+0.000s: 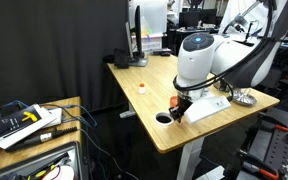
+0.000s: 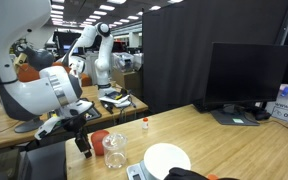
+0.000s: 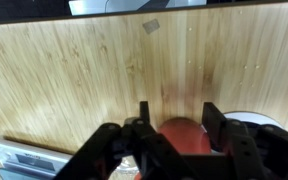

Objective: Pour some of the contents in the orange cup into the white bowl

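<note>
Fingers (image 3: 144,120) of the end effector (image 3: 178,110) stand one on each side of the orange cup (image 3: 182,138) in the wrist view. They are partly closed, and the cup is upright between them on the counter (image 3: 74,70). Whether the pads actually press on its wall I cannot tell (the dark finger bodies hide the lines of contact). In an exterior view the cup (image 2: 101,140) sits near the counter's front edge below the white arm (image 2: 34,95), just beside a clear glass container (image 2: 115,150). The white bowl (image 2: 167,160) lies on the counter near that container, on the side away from the arm and apart from the cup. The rim of a hole in the counter shows as a pale arc at the right edge of the wrist view. A small orange-and-white object (image 2: 144,124) stands farther back on the wood, well apart from the cup. A dark monitor (image 2: 246,72) stands at the far end of the counter. In an exterior view a shiny metal dish (image 1: 244,97) rests on the counter near the arm.
</note>
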`<act>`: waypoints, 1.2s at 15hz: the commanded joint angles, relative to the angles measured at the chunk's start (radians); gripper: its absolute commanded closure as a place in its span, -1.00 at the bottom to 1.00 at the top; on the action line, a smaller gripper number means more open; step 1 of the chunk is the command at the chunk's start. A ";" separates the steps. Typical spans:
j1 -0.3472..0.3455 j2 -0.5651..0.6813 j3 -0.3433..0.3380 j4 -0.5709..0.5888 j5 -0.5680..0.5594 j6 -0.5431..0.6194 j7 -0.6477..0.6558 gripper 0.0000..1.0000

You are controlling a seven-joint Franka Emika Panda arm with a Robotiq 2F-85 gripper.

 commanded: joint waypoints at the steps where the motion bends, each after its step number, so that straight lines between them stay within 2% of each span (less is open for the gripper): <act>1: 0.006 0.012 -0.011 -0.001 -0.031 0.019 0.030 0.44; 4: 0.007 0.006 -0.013 -0.010 -0.042 0.024 0.033 0.84; 5: 0.008 0.001 -0.014 -0.012 -0.050 0.028 0.034 0.85; 6: 0.012 -0.012 -0.013 -0.017 -0.063 0.026 0.037 0.26; 8: 0.012 -0.035 -0.008 -0.031 -0.092 0.039 0.047 0.20; 9: 0.013 -0.047 -0.005 -0.040 -0.106 0.049 0.052 0.10; 12: 0.019 -0.101 0.014 -0.089 -0.131 0.090 0.055 -0.30; 16: 0.043 -0.179 0.009 -0.128 -0.197 0.064 0.143 -0.86; 17: 0.042 -0.187 0.006 -0.128 -0.216 0.063 0.173 -0.96; 18: 0.039 -0.188 0.000 -0.120 -0.229 0.057 0.199 -0.97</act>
